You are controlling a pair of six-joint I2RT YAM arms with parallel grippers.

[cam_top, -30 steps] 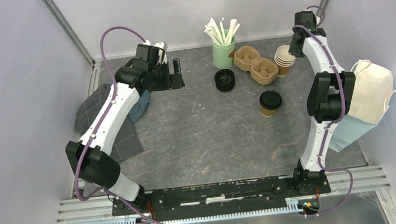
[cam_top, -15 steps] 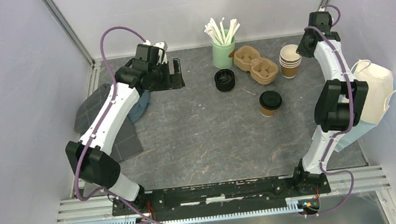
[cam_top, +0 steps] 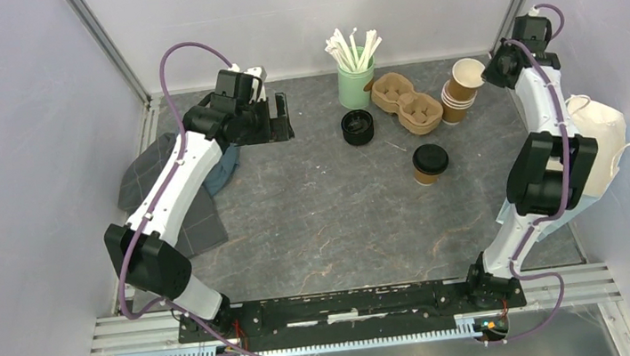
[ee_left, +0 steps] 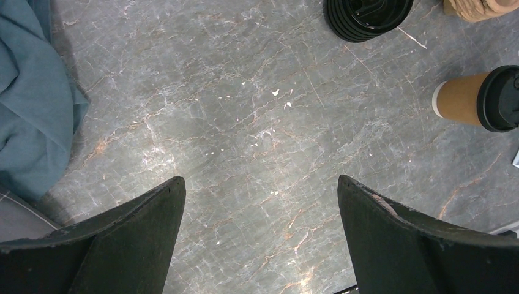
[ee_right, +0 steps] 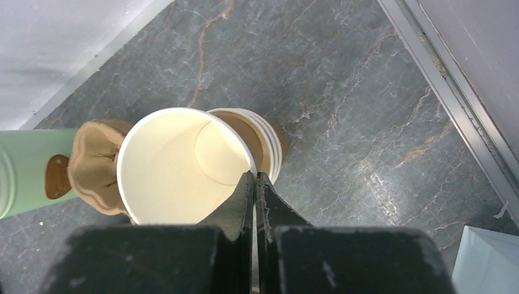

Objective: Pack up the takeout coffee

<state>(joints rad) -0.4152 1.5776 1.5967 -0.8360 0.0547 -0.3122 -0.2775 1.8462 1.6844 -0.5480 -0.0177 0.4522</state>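
One takeout coffee (cam_top: 429, 163), a brown paper cup with a black lid, stands right of the table's middle; the left wrist view shows it at the right edge (ee_left: 483, 98). My right gripper (cam_top: 484, 74) is at the back right, shut on the rim of a lidless brown cup (cam_top: 467, 78) with a cream inside (ee_right: 171, 165). One finger is inside the rim and one outside (ee_right: 254, 177). The cup hangs tilted just above the stack of lidless cups (cam_top: 454, 101). My left gripper (cam_top: 278, 119) hovers open over bare table at the back left (ee_left: 260, 184), holding nothing.
A brown pulp cup carrier (cam_top: 408, 103) lies left of the cup stack, beside a green cup of stirrers (cam_top: 356, 84). A stack of black lids (cam_top: 357, 126) sits nearby. Grey and blue cloths (cam_top: 166, 195) lie at the left. A cream bag (cam_top: 594, 142) lies at the right wall.
My right arm has swung toward the back right corner, and the top lidless cup has come up off the stack, tilted in its grip. The left arm has not moved.
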